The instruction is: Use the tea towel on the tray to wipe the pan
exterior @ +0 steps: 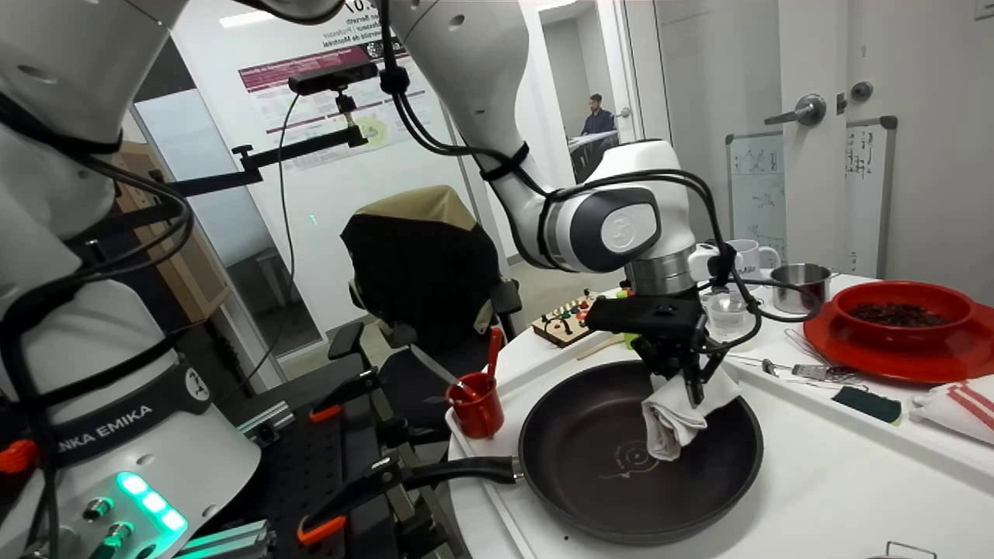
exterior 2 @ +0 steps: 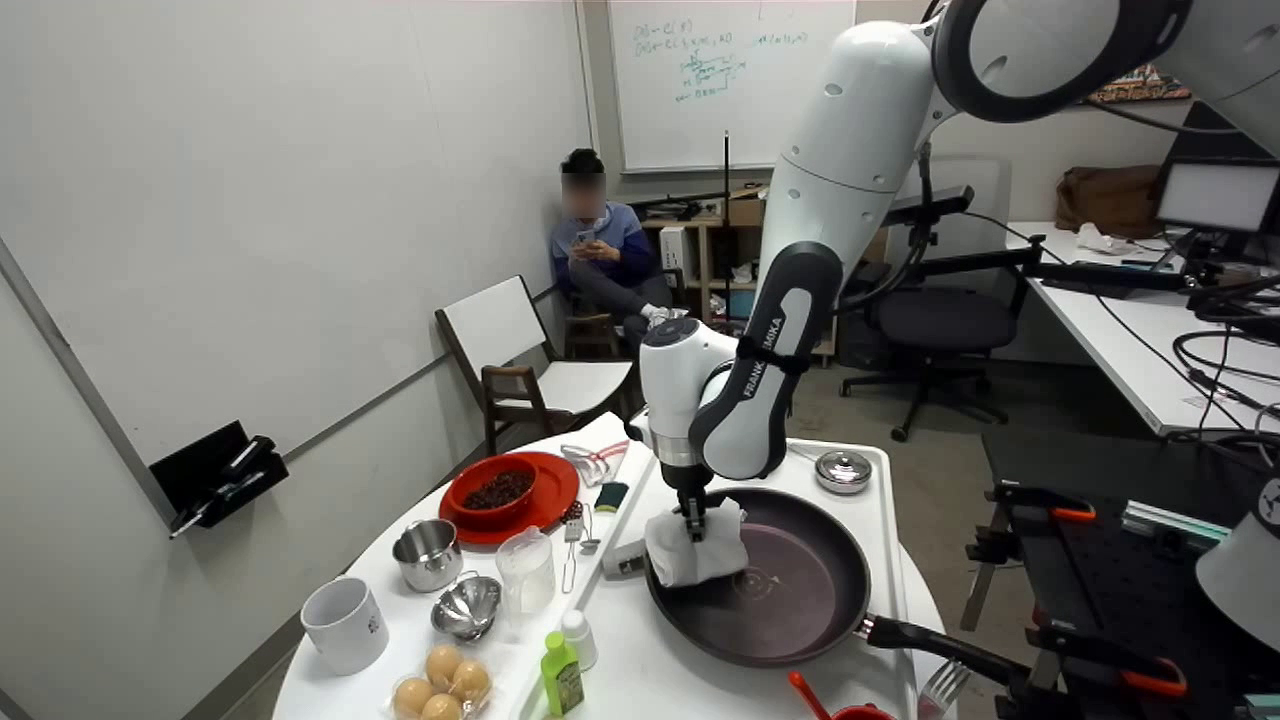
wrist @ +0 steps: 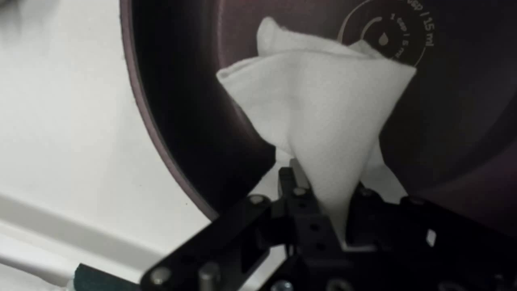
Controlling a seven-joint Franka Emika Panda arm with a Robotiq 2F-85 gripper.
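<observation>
– how much of the tabletop (exterior 2: 325, 700) shows?
– it's cut off below in an exterior view; so is the tray (exterior 2: 640, 670).
– the pan (exterior 2: 790, 615)?
– on the tray, handle (exterior: 466, 470) jutting past the tabletop edge nearest the robot's base (exterior: 206, 466).
– the gripper (exterior 2: 694, 525)?
– jaws clenched on the tea towel (wrist: 339, 109), inside the pan; its folds partly hide the fingers (wrist: 287, 178) in the wrist view.
– that red bit?
– a red cup (exterior 2: 864, 713) by that same edge, mostly cropped in an exterior view.
</observation>
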